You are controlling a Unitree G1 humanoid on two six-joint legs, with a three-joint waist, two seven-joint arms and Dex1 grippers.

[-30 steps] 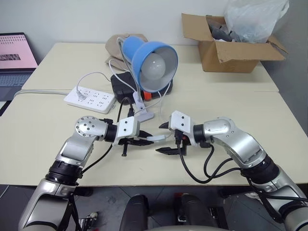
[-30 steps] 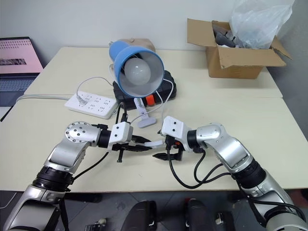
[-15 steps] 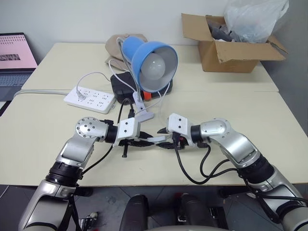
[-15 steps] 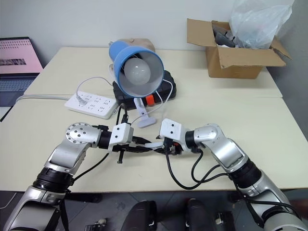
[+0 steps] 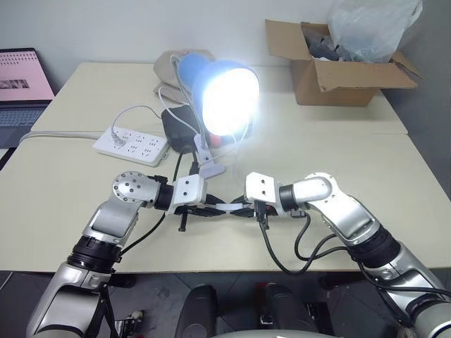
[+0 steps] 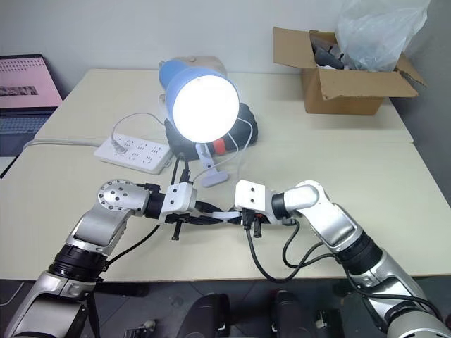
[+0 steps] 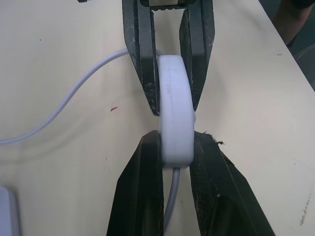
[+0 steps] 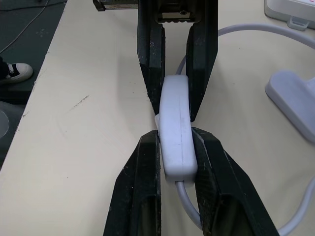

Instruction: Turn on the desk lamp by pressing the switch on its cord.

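Between the two sets of black fingers, just above the cream tabletop (image 5: 63, 190) near its front edge, sits the small flat white oblong switch (image 7: 174, 115). The left gripper (image 5: 213, 207) is clamped on one end of it and the right gripper (image 5: 243, 208) is closed on the other end, so the jaws of both pinch the switch's flat sides from opposite directions, nose to nose. The thin white cord (image 7: 74, 93) leaves the switch at each end and curves away over the table toward the lamp.

Behind the grippers stands the small desk lamp with the round blue bell-shaped shade (image 5: 211, 88), its white globe bulb glowing brightly, its clip base resting near the white multi-socket power strip (image 5: 134, 144). Farther back on the right is an open brown cardboard box (image 5: 338, 67), and a laptop (image 5: 21, 84) sits at the far left.

Judging by the lit bulb, the pressing step has done its work and the task looks essentially complete. What remains is likely a gentle release: the right jaws should open without toggling the rocker back, then the left should let the switch settle on the table without tugging the cord or tipping the lamp.
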